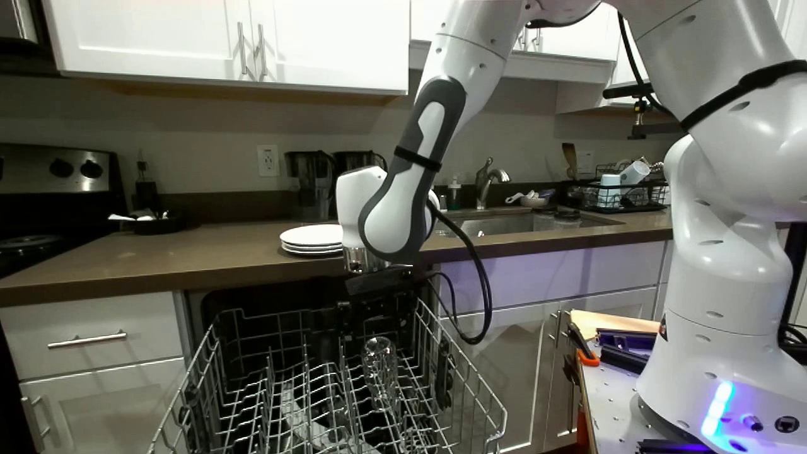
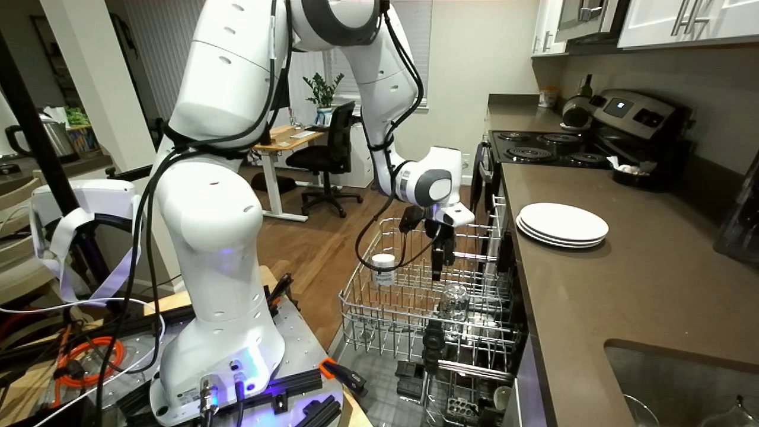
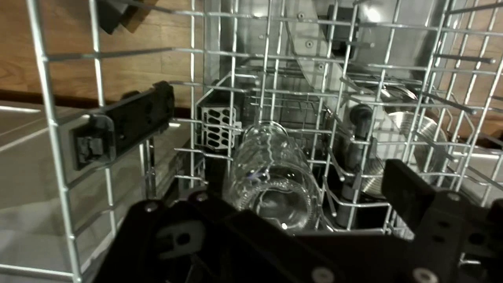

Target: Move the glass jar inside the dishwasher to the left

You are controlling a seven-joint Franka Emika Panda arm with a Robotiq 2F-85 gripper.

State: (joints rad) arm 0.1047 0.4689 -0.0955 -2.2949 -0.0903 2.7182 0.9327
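Dishwasher: cut off below in an exterior view. Jar: partly covered in wrist view by the spread, unclenched claw; clear, cylindrical, stippled at near end.

The jar sits in the dishwasher, plates on the counter.

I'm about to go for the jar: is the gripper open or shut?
Open. In the wrist view, the gripper has its black fingers wide apart, and the glass jar stands ungripped in the dishwasher rack.
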